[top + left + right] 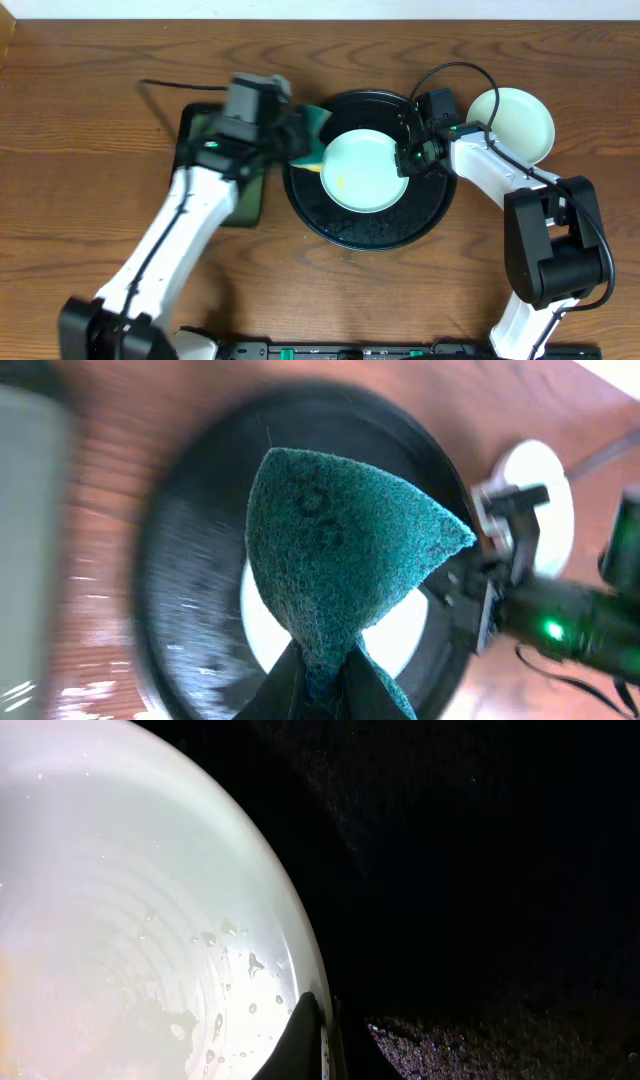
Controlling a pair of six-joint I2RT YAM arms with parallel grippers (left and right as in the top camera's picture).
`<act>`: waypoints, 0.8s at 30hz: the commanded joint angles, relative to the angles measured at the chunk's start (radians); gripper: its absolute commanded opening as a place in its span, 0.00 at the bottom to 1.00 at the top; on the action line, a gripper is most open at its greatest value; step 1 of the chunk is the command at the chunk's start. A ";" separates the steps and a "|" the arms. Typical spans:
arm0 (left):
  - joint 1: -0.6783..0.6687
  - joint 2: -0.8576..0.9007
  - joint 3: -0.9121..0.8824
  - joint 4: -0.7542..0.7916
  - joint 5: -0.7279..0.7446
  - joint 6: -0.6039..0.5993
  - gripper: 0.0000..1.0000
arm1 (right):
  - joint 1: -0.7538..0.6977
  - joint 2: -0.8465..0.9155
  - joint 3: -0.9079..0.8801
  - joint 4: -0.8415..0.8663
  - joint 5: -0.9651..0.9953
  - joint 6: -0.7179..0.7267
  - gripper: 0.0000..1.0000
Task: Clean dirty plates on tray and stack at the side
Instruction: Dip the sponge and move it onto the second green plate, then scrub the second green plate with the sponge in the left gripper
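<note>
one plate [365,172] on tray [370,232], sponge [318,132], right tool [404,160] flanking

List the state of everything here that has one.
plate on tray: lying flat, yellow smear, water drops.
side plate: on the table, no marks visible.
tray: wet.
scouring pad: folded, pinched.
left tool: shut on scouring pad.
right tool: shut on plate on tray, at its rim.
</note>
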 commanded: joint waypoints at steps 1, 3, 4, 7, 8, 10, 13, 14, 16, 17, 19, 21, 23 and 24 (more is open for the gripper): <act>-0.090 0.071 -0.002 0.033 -0.040 -0.105 0.08 | 0.020 0.047 -0.019 -0.022 0.025 -0.008 0.01; -0.142 0.120 -0.002 0.068 -0.114 -0.159 0.08 | 0.020 0.047 -0.019 -0.022 0.025 -0.006 0.01; -0.162 0.141 -0.002 0.085 -0.146 -0.178 0.08 | 0.020 0.047 -0.019 -0.022 0.025 -0.006 0.02; -0.223 0.216 -0.002 0.154 -0.251 -0.255 0.08 | 0.020 0.047 -0.019 -0.023 0.025 -0.006 0.01; -0.241 0.238 -0.002 0.172 -0.287 -0.281 0.08 | 0.020 0.047 -0.019 -0.022 0.025 -0.006 0.01; -0.270 0.276 -0.002 0.198 -0.361 -0.319 0.08 | 0.020 0.047 -0.019 -0.022 0.025 -0.006 0.01; -0.317 0.335 -0.002 0.225 -0.470 -0.387 0.08 | 0.020 0.047 -0.019 -0.020 0.025 -0.007 0.01; -0.330 0.353 -0.002 0.236 -0.489 -0.396 0.08 | 0.020 0.047 -0.019 -0.020 0.025 -0.007 0.01; -0.359 0.398 -0.002 0.270 -0.523 -0.396 0.08 | 0.020 0.047 -0.019 -0.019 0.025 -0.006 0.01; -0.367 0.411 -0.002 0.277 -0.533 -0.396 0.08 | 0.020 0.047 -0.019 -0.019 0.025 -0.007 0.01; -0.383 0.449 -0.002 0.279 -0.576 -0.396 0.08 | 0.020 0.047 -0.019 -0.019 0.025 -0.006 0.01; -0.388 0.483 -0.002 0.272 -0.622 -0.396 0.08 | 0.020 0.047 -0.019 -0.019 0.025 -0.007 0.01; -0.387 0.513 -0.002 0.245 -0.686 -0.394 0.08 | 0.020 0.047 -0.019 -0.019 0.025 -0.007 0.01; -0.384 0.523 -0.002 0.206 -0.740 -0.392 0.08 | 0.020 0.047 -0.019 -0.019 0.025 -0.007 0.01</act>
